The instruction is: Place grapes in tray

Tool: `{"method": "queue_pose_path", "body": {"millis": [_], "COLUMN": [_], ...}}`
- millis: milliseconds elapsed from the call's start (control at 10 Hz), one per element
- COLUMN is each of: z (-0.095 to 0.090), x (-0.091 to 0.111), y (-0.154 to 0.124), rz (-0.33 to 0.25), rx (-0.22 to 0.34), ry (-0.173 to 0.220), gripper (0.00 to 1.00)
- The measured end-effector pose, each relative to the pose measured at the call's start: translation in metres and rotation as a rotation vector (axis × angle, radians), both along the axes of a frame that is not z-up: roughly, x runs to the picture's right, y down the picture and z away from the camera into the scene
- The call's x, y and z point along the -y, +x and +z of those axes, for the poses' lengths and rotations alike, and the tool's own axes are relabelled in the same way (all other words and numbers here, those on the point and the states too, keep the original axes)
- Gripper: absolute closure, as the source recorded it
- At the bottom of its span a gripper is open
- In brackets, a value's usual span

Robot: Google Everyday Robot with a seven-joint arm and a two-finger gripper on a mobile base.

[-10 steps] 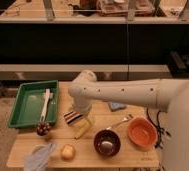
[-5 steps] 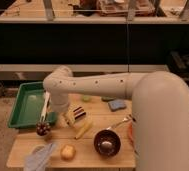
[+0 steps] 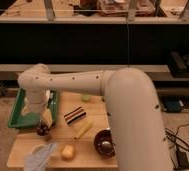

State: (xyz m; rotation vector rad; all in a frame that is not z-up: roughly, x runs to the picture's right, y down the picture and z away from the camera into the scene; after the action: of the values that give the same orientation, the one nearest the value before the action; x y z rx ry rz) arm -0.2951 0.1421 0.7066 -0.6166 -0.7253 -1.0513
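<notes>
A: Where's the claw (image 3: 42,122)?
B: High up near the grapes (image 3: 43,132), near the left edge of the bench (image 3: 85,150). Spread, not pinching them.
A: And the grapes?
B: On the bench, just beside the green tray (image 3: 17,119), which sits at the far left corner.

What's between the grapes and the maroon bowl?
In the camera view, only the lower end of a pale yellow elongated item lies between the grapes and the maroon bowl. The gripper sits high up near the grapes and the tray.
</notes>
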Motion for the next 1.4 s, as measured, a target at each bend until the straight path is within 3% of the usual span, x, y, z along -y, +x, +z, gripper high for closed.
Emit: {"method": "queue_pose_path", "body": {"millis": [200, 500, 700, 1000, 1200, 1400], "z": [-0.007, -0.005, 0.008, 0.025, 0.029, 0.032], "x": [-0.009, -0.010, -0.013, -0.022, -0.025, -0.028], "y": [-0.018, -0.009, 0.001, 0.008, 0.007, 0.009], "rz": [-0.049, -0.086, -0.063, -0.040, -0.041, -0.046], "rx": [-0.025, -0.153, -0.177, -0.171, -0.168, -0.172], "ry": [0.006, 0.094, 0.074, 0.013, -0.004, -0.018], "gripper": [0.20, 0.20, 0.20, 0.20, 0.20, 0.33]}}
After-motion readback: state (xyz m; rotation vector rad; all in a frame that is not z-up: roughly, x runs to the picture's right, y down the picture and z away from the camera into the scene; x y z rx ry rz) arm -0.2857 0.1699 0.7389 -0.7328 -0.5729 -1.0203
